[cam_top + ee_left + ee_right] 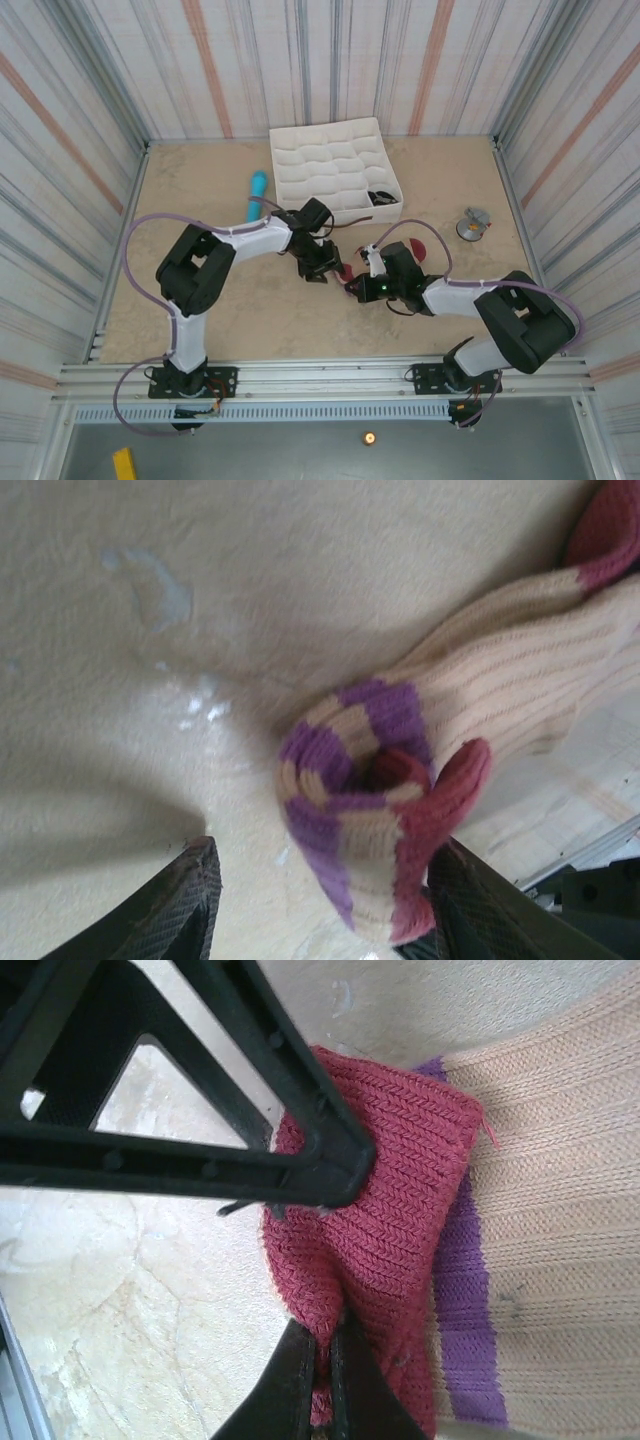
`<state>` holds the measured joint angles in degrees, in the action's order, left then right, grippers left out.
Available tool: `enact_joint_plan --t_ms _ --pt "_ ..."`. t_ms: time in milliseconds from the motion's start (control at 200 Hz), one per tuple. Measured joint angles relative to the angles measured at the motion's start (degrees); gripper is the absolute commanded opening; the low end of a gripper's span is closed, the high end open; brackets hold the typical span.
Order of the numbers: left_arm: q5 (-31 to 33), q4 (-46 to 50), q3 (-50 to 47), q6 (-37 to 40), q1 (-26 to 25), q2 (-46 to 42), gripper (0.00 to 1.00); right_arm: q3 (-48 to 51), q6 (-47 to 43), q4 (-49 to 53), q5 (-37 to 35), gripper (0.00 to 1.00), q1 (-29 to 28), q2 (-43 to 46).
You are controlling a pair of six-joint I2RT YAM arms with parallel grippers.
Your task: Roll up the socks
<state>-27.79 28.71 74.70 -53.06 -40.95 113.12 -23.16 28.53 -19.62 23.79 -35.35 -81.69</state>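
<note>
Inside the clamped right gripper [325, 1345] sits the beige sock [560, 1210] — the left gripper [325, 885] straddles its rolled cuff [345, 770], jaws apart.

No legible lettering, label, brand mark, number or sign anywhere across the three views.

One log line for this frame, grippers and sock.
item: beige knit sock with purple-striped cuff, cuff end curled | left gripper: open, astride curled cuff | right gripper: shut on maroon patch
</note>
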Motion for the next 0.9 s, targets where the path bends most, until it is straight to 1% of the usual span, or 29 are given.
enact_joint_plan --t_ms 85,220,326,516,636,902 --pt "0.1 -0.2 0.3 -0.5 0.0 0.5 0.53 0.0 -0.4 0.0 -0.2 0.0 -0.1 0.0" --pt "0.3 -0.7 0.4 -1.2 0.0 0.8 0.45 0.0 -0.7 0.0 -0.2 0.0 -0.1 0.1" --pt "0.3 -1.5 0.4 -1.6 0.0 1.2 0.36 0.0 -0.7 0.0 -0.2 0.0 -0.1 0.1" --pt "-0.2 -2.4 0.3 -2.1 0.2 1.4 0.14 0.0 -0.7 0.1 -0.2 0.0 0.0 1.1" --pt "-1.0 -2.2 0.2 -1.4 0.9 1.4 0.04 0.0 -0.7 0.3 -0.2 0.0 0.1 2.1" --pt "-2.1 1.8 0.3 2.0 2.1 1.1 0.03 0.0 -0.7 0.4 0.1 0.0 0.6 2.2"
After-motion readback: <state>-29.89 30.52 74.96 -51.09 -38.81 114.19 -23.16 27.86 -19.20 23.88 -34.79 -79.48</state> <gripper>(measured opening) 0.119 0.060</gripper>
